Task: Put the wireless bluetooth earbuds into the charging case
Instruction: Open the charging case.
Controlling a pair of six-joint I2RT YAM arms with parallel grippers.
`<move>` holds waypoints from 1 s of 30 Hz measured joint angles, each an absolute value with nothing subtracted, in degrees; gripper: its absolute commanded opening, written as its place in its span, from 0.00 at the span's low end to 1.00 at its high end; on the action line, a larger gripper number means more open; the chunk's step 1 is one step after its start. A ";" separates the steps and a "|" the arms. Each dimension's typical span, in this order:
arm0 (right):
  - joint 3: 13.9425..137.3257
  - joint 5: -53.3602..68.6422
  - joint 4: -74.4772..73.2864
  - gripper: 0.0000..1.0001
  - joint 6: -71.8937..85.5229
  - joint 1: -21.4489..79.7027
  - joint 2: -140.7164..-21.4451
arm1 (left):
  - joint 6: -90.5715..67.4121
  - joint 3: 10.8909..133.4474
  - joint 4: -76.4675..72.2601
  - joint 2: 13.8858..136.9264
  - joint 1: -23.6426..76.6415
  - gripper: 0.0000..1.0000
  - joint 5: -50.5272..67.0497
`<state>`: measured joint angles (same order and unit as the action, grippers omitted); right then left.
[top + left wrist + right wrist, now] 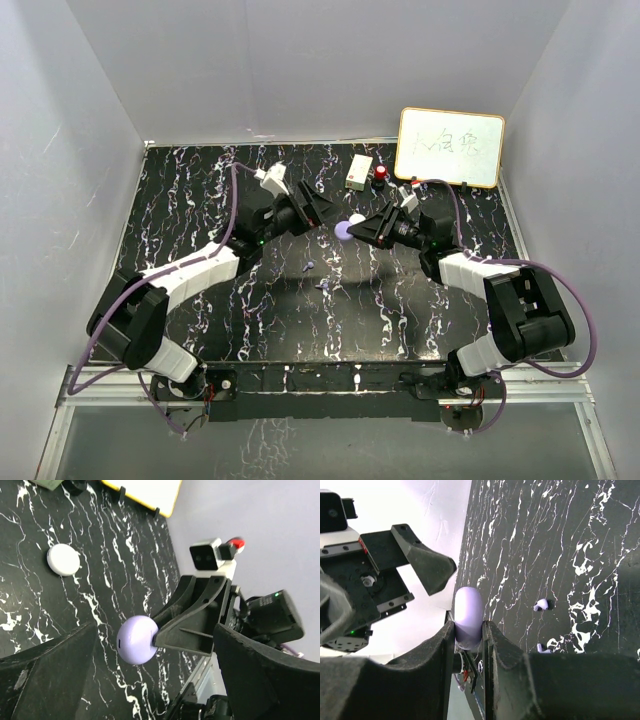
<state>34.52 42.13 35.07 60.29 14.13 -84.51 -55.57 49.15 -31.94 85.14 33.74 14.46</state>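
Left gripper [322, 218] is spread wide with nothing in it, facing the lilac case [137, 639] just beside it. Both earbuds [309, 266] lie loose on the table [200, 200], toward the arm bases, nothing covering them. Right gripper [468, 627] is clamped on the case, up off the table. Back right: white box [359, 171], whiteboard; white puck [63, 559] near the middle.

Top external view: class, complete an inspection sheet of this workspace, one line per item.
Surface: black marbled table.
Job's things: two earbuds lying loose on the table; lilac case clamped in the right hand.
Clutter: white puck, whiteboard, small box, red-capped item.
Hands: left hand open, empty; right hand shut on the lilac case.
Cables: purple cables along both arms.
Surroundings: pale walls.
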 measured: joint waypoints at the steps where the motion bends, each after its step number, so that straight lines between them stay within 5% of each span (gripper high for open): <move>1: 34.70 42.09 34.57 0.00 60.10 14.13 -84.51 | -54.52 50.00 -30.17 85.30 34.54 0.98 13.87; 30: 36.36 41.69 34.63 0.00 61.63 13.69 -84.49 | -49.84 47.77 -19.11 85.41 37.19 0.98 5.30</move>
